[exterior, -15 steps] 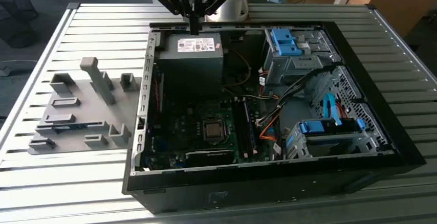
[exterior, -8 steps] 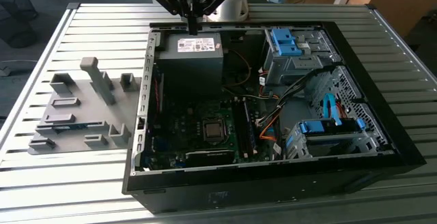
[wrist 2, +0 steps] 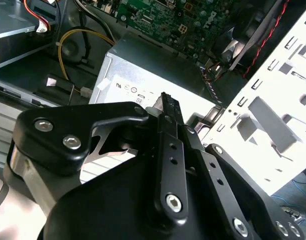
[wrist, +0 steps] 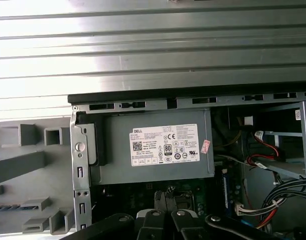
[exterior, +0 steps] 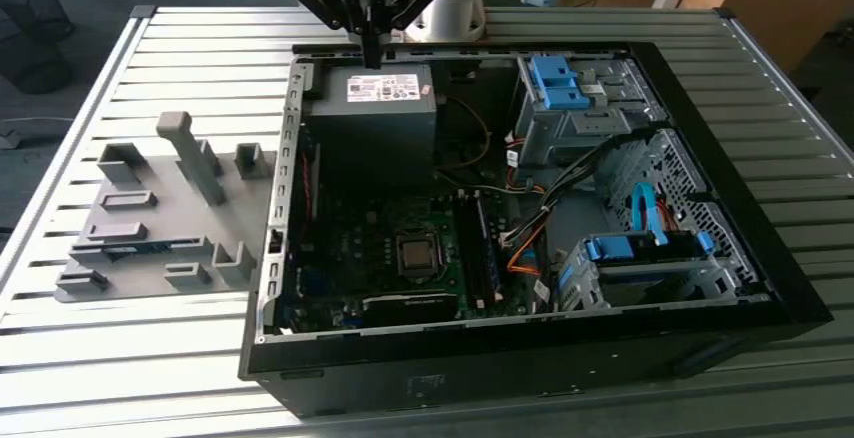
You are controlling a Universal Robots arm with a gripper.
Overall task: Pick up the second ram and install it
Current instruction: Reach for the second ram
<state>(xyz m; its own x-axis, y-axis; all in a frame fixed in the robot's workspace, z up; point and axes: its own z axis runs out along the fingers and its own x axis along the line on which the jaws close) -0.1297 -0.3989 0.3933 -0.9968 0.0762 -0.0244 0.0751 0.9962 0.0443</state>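
My gripper [exterior: 372, 56] hangs over the far edge of the open computer case [exterior: 287, 188], above the grey power supply [exterior: 370, 108]. In both wrist views its fingers [wrist 2: 165, 100] [wrist: 165, 194] are pressed together with nothing showing between them. The second ram [exterior: 127, 249] appears as a thin blue-green strip lying in a slot of the grey fixture [exterior: 200, 173], at the exterior view's left, well away from the gripper. It also shows at the picture's edge in the first wrist view [wrist: 13, 207]. A darker memory stick [exterior: 477, 248] stands in a slot beside the processor socket [exterior: 418, 255].
The case lies on a slatted metal table [exterior: 160, 378]. Drive cages with blue latches [exterior: 561, 83] [exterior: 641, 248] and loose cables [exterior: 534, 248] crowd the case at the exterior view's right. The arm's base [exterior: 447, 13] stands behind the case.
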